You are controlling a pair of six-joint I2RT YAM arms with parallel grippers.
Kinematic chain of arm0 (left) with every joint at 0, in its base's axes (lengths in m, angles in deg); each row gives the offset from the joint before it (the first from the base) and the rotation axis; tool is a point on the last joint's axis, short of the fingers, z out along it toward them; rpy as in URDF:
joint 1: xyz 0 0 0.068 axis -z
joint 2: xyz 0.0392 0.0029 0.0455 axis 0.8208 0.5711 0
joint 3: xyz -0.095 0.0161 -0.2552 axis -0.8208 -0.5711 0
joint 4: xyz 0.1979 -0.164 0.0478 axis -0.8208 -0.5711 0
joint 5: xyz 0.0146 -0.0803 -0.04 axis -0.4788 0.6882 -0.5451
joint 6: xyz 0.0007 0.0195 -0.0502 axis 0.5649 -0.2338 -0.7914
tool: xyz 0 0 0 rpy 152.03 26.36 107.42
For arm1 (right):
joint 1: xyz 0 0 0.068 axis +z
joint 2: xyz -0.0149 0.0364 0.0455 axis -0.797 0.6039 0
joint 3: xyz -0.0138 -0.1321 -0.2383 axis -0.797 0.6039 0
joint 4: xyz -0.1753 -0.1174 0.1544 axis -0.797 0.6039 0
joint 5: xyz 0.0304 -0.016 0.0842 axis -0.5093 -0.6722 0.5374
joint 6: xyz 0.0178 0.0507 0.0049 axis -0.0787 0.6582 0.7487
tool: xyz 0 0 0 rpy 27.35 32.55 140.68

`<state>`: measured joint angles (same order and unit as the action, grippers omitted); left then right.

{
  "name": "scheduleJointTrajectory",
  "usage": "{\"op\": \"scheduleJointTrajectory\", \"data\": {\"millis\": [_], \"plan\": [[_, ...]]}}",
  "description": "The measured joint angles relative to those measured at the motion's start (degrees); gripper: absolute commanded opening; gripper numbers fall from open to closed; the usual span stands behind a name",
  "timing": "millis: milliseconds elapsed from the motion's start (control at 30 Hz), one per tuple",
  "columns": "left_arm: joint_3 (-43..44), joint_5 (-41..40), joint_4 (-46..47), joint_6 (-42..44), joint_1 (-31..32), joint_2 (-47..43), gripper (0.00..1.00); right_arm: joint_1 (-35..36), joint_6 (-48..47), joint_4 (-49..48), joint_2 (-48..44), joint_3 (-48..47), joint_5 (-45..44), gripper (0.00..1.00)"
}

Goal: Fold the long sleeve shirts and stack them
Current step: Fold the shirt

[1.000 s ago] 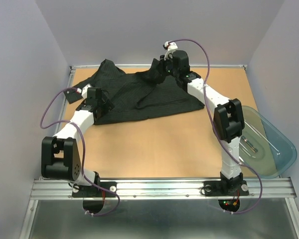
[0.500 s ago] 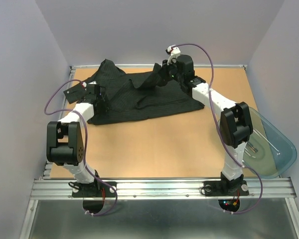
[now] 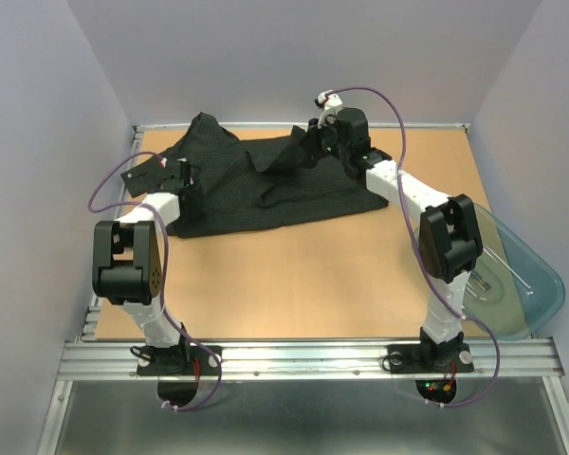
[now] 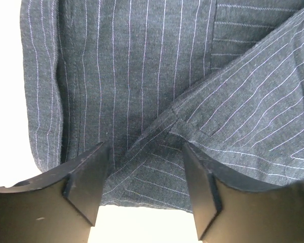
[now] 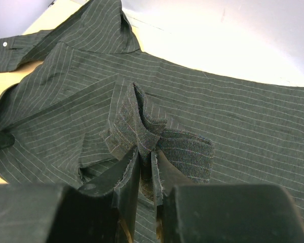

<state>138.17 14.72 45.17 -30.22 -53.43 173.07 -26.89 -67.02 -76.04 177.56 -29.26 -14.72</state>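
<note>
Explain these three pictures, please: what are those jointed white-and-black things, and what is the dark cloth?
They are two robot arms bolted at the near edge of a brown table. The wide picture comes from a camera above and behind them; each close-up comes from a camera on one wrist, showing its own fingers. On the table lies a rumpled black long sleeve shirt of thin pinstriped cloth. The right gripper pinches a bunched fold of it. The left gripper stands open over the shirt's edge, holding nothing. A clear bluish plastic tub sits off the table's right side.
</note>
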Motion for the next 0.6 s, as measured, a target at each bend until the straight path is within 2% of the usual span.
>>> {"op": "scheduleJointTrajectory", "data": {"millis": [200, 267, 500, 600], "plan": [[0.0, 0.0, -0.9, 0.1, 0.0, 0.6, 0.54, 0.0, 0.3, -0.2, 0.0, 0.1, 0.2, 0.2], [0.2, 0.0, -1.5, 0.1, 0.0, 0.7, 0.42, 0.0, 0.3, -0.2, 0.0, 0.4, 0.2, 0.2], [0.7, 0.0, -2.7, -0.1, 0.0, 0.6, 0.32, 0.0, 0.4, -0.5, -0.2, 0.5, 0.2, 0.2], [0.7, -0.1, -4.3, -0.7, 0.0, 0.1, 0.21, 0.0, 0.4, -0.6, -0.2, 0.5, 0.2, 0.2]]}}
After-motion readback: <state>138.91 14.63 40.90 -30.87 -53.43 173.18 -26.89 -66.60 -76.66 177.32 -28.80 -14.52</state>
